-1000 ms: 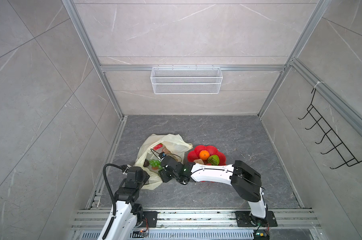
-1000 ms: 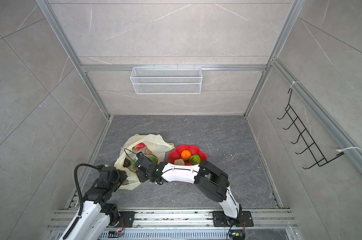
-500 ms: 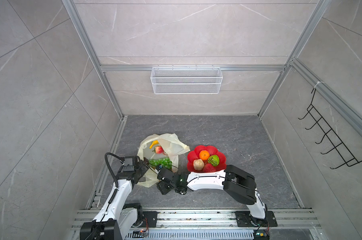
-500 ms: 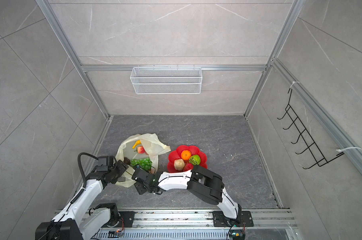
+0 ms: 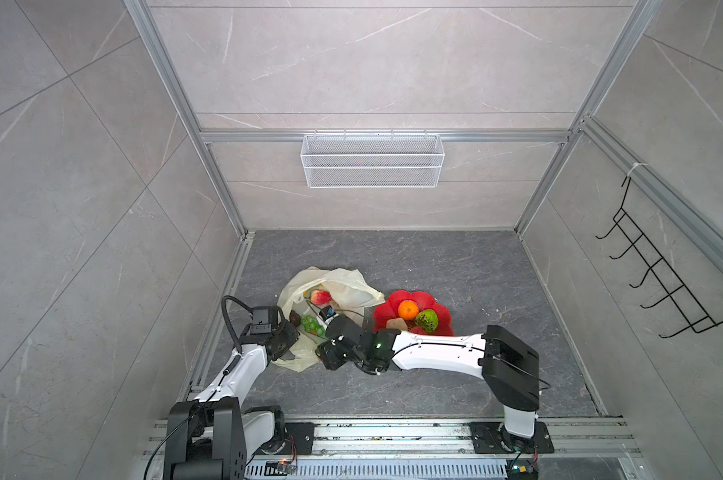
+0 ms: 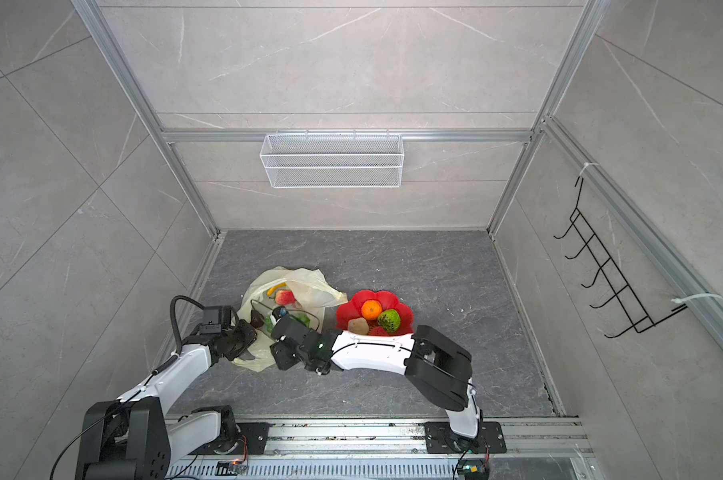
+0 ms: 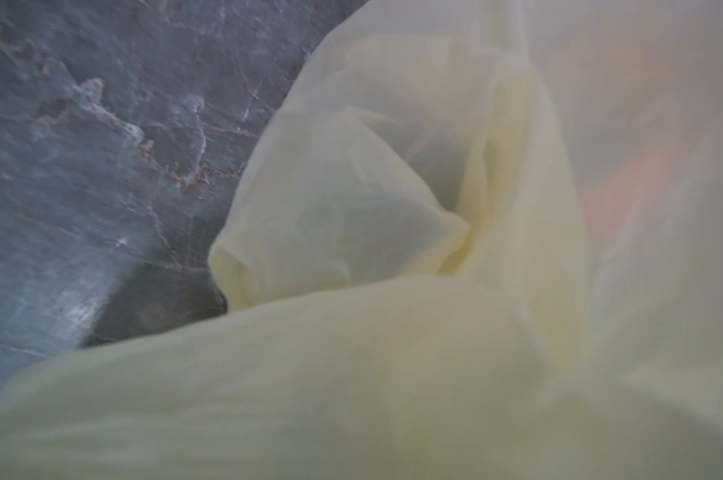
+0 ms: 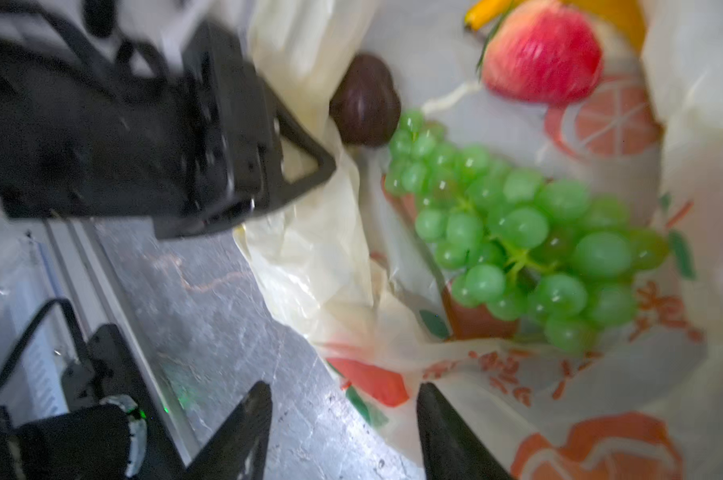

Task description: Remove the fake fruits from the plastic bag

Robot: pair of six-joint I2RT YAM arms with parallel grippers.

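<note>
- Bag (image 5: 351, 286) lies crumpled on the floor with its mouth open, just left of the red plate (image 5: 424, 297).
- On the plate sit an orange (image 5: 408, 309), a knobbly green fruit (image 5: 426, 321) and a beige ball (image 6: 357, 325).
- Inside the bag are the grapes (image 8: 530, 249), a red fruit (image 8: 542, 54), a banana (image 8: 484, 12) and a dark fruit (image 8: 366, 102).
- Right gripper (image 8: 343, 436) hovers at the bag's near rim with its jaws apart and nothing between them. The grapes are the nearest fruit ahead of it.
- Left gripper (image 8: 310, 174) presses against the rim beside the dark fruit. Its wrist view shows only blurred yellow film and some grey floor, so I cannot tell whether it pinches the bag or merely leans on it.
- Risk: if the left gripper has no real hold, a pull on the grapes would likely drag the light bag along rather than free the fruit.
- Risk: the film is thin and loose, so jaws closing low could nip a fold together with the bunch.
- Risk: a bunch gripped by one or two grapes may swing or slip, so a grip across its middle looks safer.
- Risk: the right arm passes over the plate's near edge, and a low swing there could knock the fruits on the plate.
</note>
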